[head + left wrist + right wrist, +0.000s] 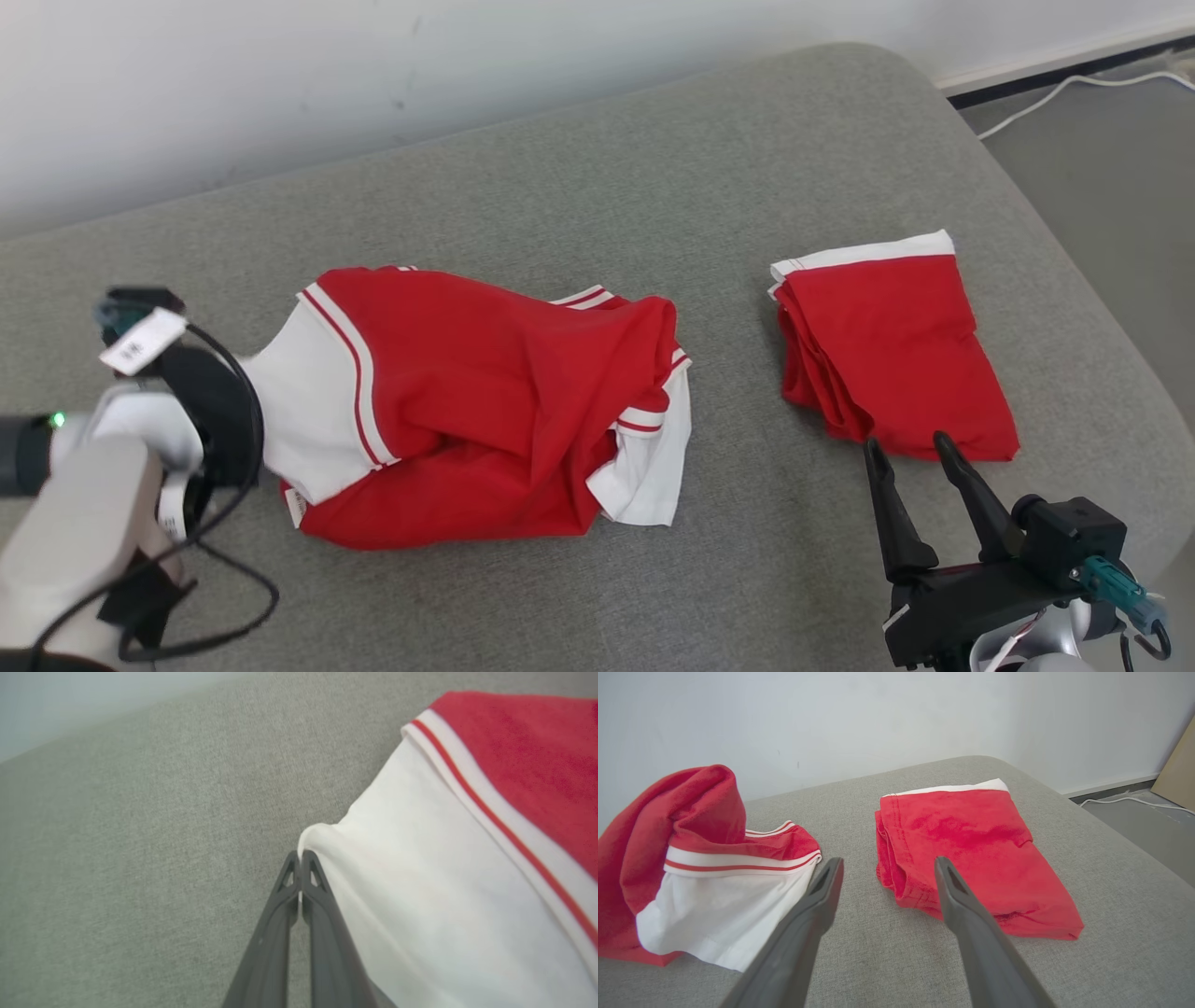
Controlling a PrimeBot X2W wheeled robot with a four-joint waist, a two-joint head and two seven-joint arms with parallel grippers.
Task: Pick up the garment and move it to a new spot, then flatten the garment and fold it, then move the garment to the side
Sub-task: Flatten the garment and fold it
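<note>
Red-and-white garment (467,411) lies crumpled at centre-left of the head view, on the grey cushion (653,149). The left gripper (299,857) pinches only its white corner (a thin bite), so the cloth may slip free on lifting, or drag bunched. The right gripper (917,450) stands wide at lower right, near the folded piece (887,355), which it could snag.

Grey cushion (747,140), white wall (280,75) (floor cable (1083,77)).

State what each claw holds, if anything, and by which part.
The left claw is shut on the crumpled red-and-white garment, pinching a corner of its white panel. The right claw is open and holds nothing.
</note>
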